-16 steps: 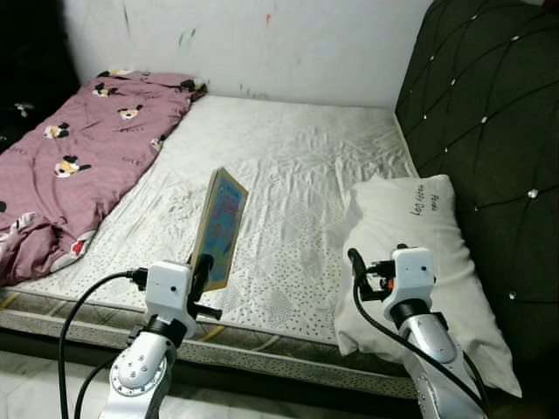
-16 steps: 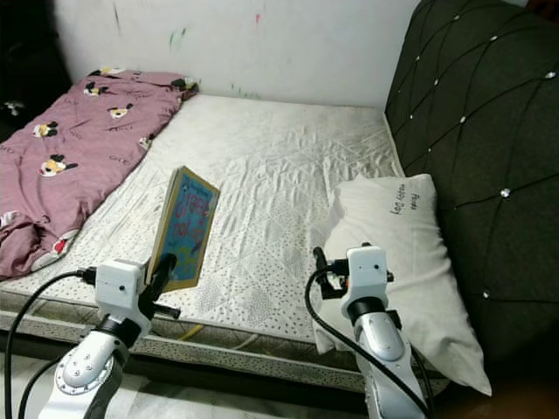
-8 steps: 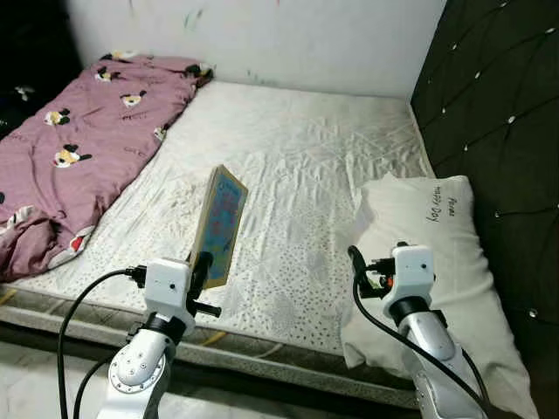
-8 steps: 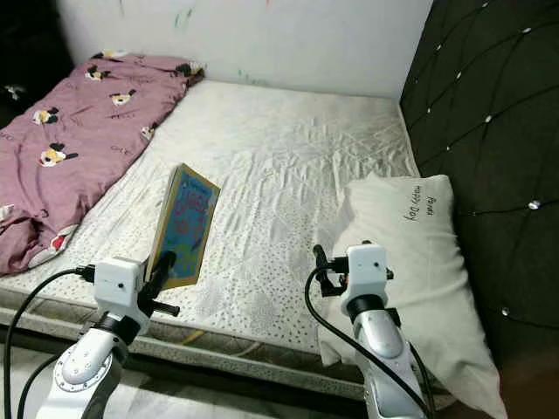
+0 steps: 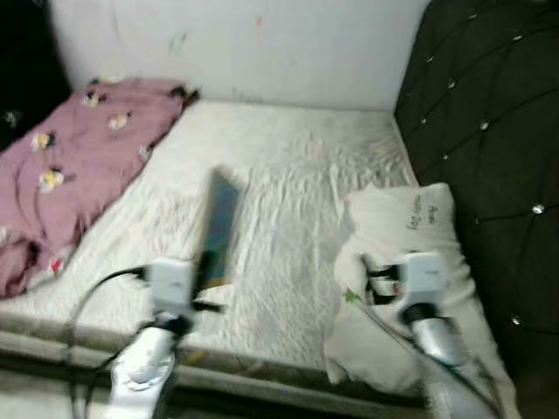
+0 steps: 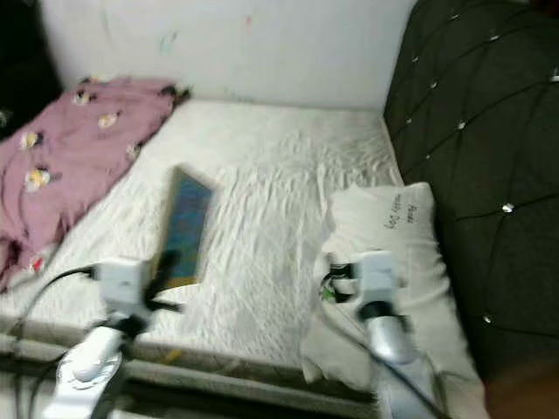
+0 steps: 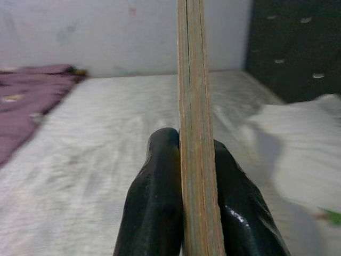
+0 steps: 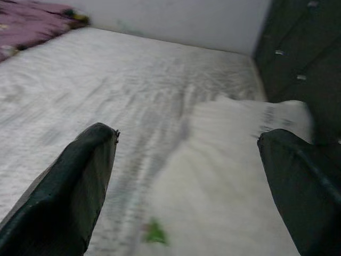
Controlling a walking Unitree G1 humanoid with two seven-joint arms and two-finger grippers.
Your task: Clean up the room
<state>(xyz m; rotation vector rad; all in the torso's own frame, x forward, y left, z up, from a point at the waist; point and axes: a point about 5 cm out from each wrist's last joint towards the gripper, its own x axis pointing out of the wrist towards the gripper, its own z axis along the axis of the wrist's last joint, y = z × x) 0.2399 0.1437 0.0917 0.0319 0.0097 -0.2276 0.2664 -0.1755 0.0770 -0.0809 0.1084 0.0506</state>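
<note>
Book: a thin book (image 5: 218, 229) is standing upright on its lower edge in the left pincer, above the near part of the bed. Its long axis is running up and down with a slight lean; its blue cover is facing the robot's right. In the left wrist view it is showing edge-on (image 7: 194, 128), its edge pointing away toward the wall.

Left pincer: the left pincer (image 7: 187, 176) is clamping the book's lower edge, one black finger (image 7: 157, 197) pressing on each face of the book, closed down to the book's thickness. The head views are showing it (image 5: 203, 271) over the near edge of the mattress.

Right pincer: the right pincer (image 8: 186, 160) is gaping wide with nothing between its fingers (image 8: 69, 181), hanging over the near end of the pillow.

Pillow: a white pillow (image 5: 406, 231) is lying on the bed's right side, against the headboard, well apart from the book.

Bed: a white sheet (image 5: 297, 166) is covering the mattress, wrinkled.

Blanket: a pink printed blanket (image 5: 79, 148) is lying bunched on the bed's left side.

Headboard: a dark tufted headboard (image 5: 489, 131) is rising on the right.

Wall: a white wall (image 5: 262, 44) is standing behind the bed.

Sharpness: the head views are blurring.
</note>
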